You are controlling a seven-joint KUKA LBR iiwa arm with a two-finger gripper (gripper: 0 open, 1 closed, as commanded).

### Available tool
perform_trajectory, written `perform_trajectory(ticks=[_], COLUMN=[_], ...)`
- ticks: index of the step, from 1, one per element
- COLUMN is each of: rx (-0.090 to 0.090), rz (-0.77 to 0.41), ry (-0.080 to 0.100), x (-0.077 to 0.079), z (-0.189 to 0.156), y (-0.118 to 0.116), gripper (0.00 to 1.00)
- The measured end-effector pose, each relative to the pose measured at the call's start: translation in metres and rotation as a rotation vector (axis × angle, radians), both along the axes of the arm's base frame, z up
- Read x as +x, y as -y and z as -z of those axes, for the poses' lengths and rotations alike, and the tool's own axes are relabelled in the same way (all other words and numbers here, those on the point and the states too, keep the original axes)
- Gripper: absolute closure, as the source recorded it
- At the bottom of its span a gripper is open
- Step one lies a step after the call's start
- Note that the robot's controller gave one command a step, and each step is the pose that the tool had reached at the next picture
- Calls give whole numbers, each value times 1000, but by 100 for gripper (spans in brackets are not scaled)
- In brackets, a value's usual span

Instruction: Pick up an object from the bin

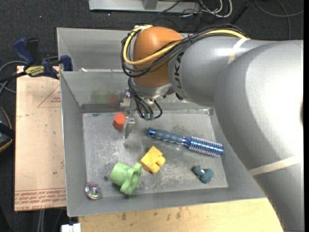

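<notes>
My gripper (128, 127) hangs low over the bin's back left part, one metal finger showing just right of a small red-orange block (118, 122). The block lies on the floor near the back wall, touching or nearly touching that finger; nothing shows between the fingers. A blue brush (186, 141) with a ribbed handle and pale bristles lies to the right of the gripper, slanting toward the right wall. In front of the gripper sits a yellow toy block (152, 159), and a green plastic piece (125, 176) lies beside it to the left.
A small clear and silver round thing lies in the front left corner (92, 191). A blue-grey lump (203, 174) rests near the front right. The arm with its orange dome and cables reaches in from the right over the back of the bin.
</notes>
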State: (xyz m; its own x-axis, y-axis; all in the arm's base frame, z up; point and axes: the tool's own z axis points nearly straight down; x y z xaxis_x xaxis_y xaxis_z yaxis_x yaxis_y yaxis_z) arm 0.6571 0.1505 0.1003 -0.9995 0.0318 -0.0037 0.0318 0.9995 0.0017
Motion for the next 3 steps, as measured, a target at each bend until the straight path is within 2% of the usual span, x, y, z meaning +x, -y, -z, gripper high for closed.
perform_trajectory(ticks=[1,2,3], rx=[3,2,3], rz=[12,13,14], ry=[4,0,5], x=[0,1,3], z=[23,21,18], y=[1,0,0], gripper=[0,0,100])
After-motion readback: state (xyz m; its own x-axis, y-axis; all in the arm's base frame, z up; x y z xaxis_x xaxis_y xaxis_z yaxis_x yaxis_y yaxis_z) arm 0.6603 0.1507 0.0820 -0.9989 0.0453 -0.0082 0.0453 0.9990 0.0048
